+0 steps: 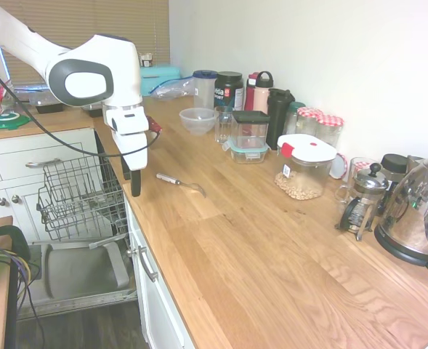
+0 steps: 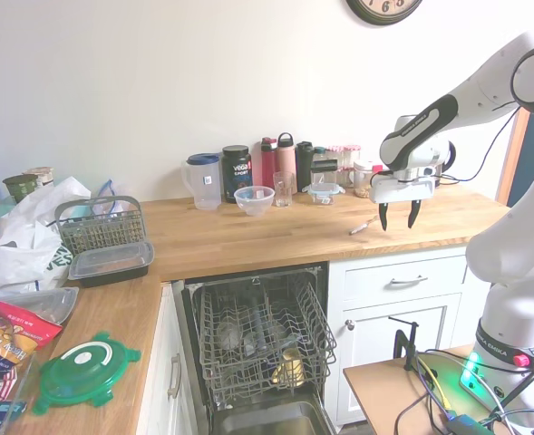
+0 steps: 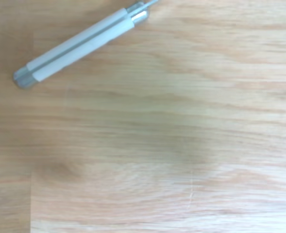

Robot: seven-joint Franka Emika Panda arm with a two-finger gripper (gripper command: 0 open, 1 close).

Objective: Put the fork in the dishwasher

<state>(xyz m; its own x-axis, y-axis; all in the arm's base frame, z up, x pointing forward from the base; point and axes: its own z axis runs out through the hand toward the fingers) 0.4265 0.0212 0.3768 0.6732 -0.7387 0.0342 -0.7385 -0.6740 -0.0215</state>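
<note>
The fork (image 1: 179,182) lies flat on the wooden counter near its front edge, handle end toward my gripper. In the second exterior view the fork (image 2: 364,225) sits just left of my gripper (image 2: 399,217). In the wrist view only its pale handle (image 3: 77,46) shows, at one corner. My gripper (image 1: 131,178) hangs fingers-down well above the counter beside the handle end, open, with nothing between its fingers. The dishwasher (image 1: 79,196) stands open below the counter, its grey wire rack (image 2: 257,335) pulled out over the lowered door (image 1: 75,273).
A clear bowl (image 1: 198,119), glass (image 1: 223,125), stacked containers (image 1: 248,137), a chickpea box (image 1: 303,167) and bottles (image 1: 261,91) line the back of the counter. A French press (image 1: 360,200) and kettle (image 1: 421,211) stand at the right. White drawers (image 2: 402,281) flank the dishwasher.
</note>
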